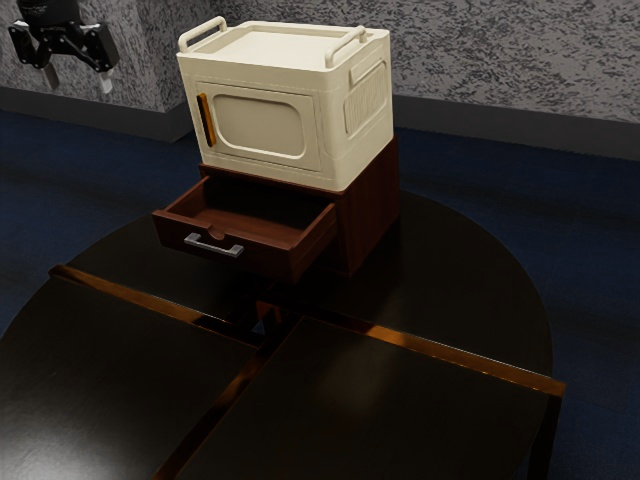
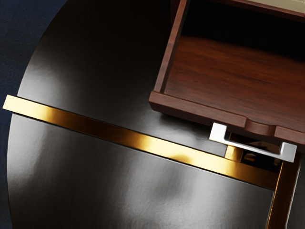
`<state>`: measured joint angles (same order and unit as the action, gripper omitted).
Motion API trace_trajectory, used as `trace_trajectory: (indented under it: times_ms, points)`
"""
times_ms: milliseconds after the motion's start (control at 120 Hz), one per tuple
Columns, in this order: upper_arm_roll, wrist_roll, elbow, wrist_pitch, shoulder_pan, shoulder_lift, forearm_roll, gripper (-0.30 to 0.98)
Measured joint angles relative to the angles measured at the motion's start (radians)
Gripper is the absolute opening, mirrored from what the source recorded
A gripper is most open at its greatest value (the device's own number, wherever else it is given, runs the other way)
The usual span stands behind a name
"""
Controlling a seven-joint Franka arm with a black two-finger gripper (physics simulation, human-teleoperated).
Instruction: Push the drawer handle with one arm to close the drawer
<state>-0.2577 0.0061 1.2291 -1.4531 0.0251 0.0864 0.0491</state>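
Dark red wood drawer (image 1: 267, 258), open toward eight o'clock in the exterior view.
Probably rigid and light on its slide, with smooth metal apt to slip; best pushed, not gripped, at mid-bar of the silver handle (image 1: 213, 247), squarely toward two o'clock and the cabinet (image 1: 370, 210). At eleven o'clock, well apart, black tool (image 1: 78, 79) with fingers spread wide, nothing between. Below, glossy black desk (image 1: 400, 430) with brassy strips (image 1: 460, 363); beyond, blue floor (image 1: 590, 245), mottled grey wall (image 1: 500, 60).
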Motion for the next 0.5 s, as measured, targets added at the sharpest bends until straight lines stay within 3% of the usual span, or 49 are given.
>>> trace_trajectory:
  times_ms: [125,242,258,317,375,458,500]
  points:
    - [0.003,0.001,-0.02,0.005,0.02,-0.012,-0.021,0.67]
    - [0.016,-0.001,-0.143,0.021,0.013,-0.185,-0.037,0.67]
    - [-0.012,-0.002,-0.148,0.023,-0.026,-0.191,-0.038,0.67]
    - [-0.249,-0.005,-0.15,0.026,-0.298,-0.182,-0.044,0.67]
    - [-0.332,-0.008,-0.148,0.028,-0.388,-0.164,-0.049,0.67]
    - [-0.317,-0.011,-0.111,0.028,-0.429,-0.159,-0.058,0.67]
    - [-0.181,-0.008,-0.017,0.021,-0.327,-0.201,-0.061,0.67]
